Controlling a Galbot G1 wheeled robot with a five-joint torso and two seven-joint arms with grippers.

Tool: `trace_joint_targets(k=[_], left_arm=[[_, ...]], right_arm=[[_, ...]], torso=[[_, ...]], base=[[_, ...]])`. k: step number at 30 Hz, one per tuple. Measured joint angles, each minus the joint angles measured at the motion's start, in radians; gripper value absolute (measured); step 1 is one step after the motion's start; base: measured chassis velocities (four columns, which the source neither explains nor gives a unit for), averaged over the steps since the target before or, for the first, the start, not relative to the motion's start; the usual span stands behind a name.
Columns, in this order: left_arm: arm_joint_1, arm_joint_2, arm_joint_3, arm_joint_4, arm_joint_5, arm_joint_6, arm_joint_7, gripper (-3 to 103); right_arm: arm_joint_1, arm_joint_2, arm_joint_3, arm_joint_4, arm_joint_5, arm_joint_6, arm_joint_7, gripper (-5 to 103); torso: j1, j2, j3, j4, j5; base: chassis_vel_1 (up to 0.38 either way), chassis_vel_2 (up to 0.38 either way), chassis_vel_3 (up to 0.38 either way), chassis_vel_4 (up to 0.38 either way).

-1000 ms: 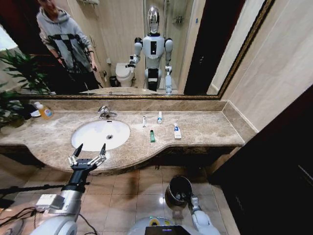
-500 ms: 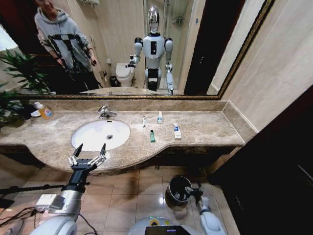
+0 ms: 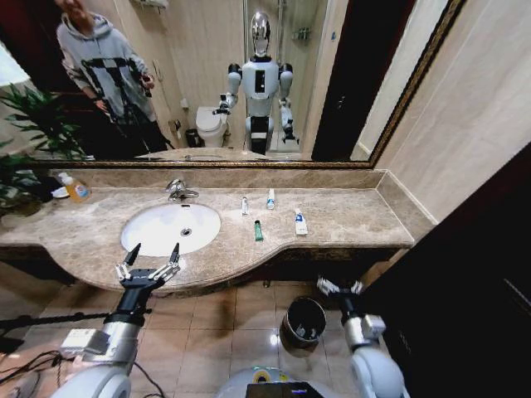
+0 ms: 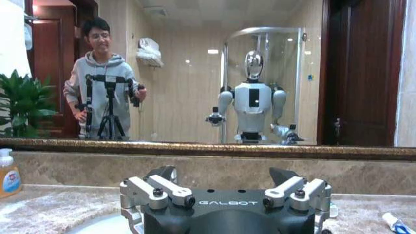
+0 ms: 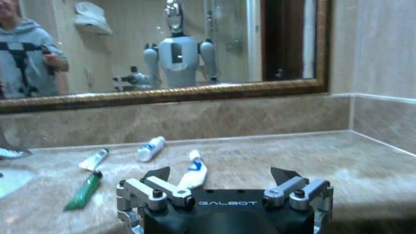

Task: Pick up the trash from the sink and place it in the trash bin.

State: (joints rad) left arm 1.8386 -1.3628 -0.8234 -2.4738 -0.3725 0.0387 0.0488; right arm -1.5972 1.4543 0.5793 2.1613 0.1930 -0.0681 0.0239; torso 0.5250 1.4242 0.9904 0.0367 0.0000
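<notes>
Several small toiletry items of trash lie on the marble counter right of the sink (image 3: 158, 217): a white tube (image 3: 245, 206), a white mini bottle (image 3: 270, 199), a green tube (image 3: 258, 230) and a blue-labelled white tube (image 3: 300, 222). My left gripper (image 3: 149, 264) hangs open over the counter's front edge, just before the basin, holding nothing. My right gripper (image 3: 338, 288) is open and empty, raised high above the trash bin's level, in front of the counter's edge and a little higher than its top. In the right wrist view the right gripper (image 5: 221, 174) faces the green tube (image 5: 85, 191) and the blue-labelled tube (image 5: 194, 173).
A chrome faucet (image 3: 177, 191) stands behind the basin. An orange-yellow soap bottle (image 3: 76, 189) and a plant (image 3: 25, 124) sit at the counter's far left. The mirror (image 3: 348, 83) reflects me and a person with a tripod. A dark cabinet (image 3: 465, 282) stands at right.
My right arm has lifted from the trash bin's mouth and swung up to the right, toward the counter's edge. The left arm and the items on the counter have stayed put.
</notes>
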Motion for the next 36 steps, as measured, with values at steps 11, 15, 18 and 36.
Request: trace_joint_targets(k=[11,15,18,36], left_arm=[[0.000,0.000,0.000,0.000,0.000,0.000,0.000,100],[0.000,0.000,0.000,0.000,0.000,0.000,0.000,100],[0.000,0.000,0.000,0.000,0.000,0.000,0.000,100],[0.000,0.000,0.000,0.000,0.000,0.000,0.000,100]], right_arm=[[0.270,-0.147,-0.073,-0.131,0.070,-0.109,0.000,100],[0.387,-0.178,-0.131,-0.217,0.080,-0.119,0.011,100],[0.508,-0.186,-0.201,-0.312,0.092,-0.129,0.027,100],[0.843,-0.157,-0.315,-0.717,0.144,-0.169,0.065,100]], torso=[[0.000,0.000,0.000,0.0000,0.0000],[0.000,0.000,0.000,0.0000,0.0001],[0.000,0.000,0.000,0.0002,0.0000],[0.000,0.000,0.000,0.0001,-0.0001]], base=[[0.000,0.000,0.000,0.000],[0.000,0.000,0.000,0.000],[0.000,0.000,0.000,0.000],[0.000,0.000,0.000,0.000]])
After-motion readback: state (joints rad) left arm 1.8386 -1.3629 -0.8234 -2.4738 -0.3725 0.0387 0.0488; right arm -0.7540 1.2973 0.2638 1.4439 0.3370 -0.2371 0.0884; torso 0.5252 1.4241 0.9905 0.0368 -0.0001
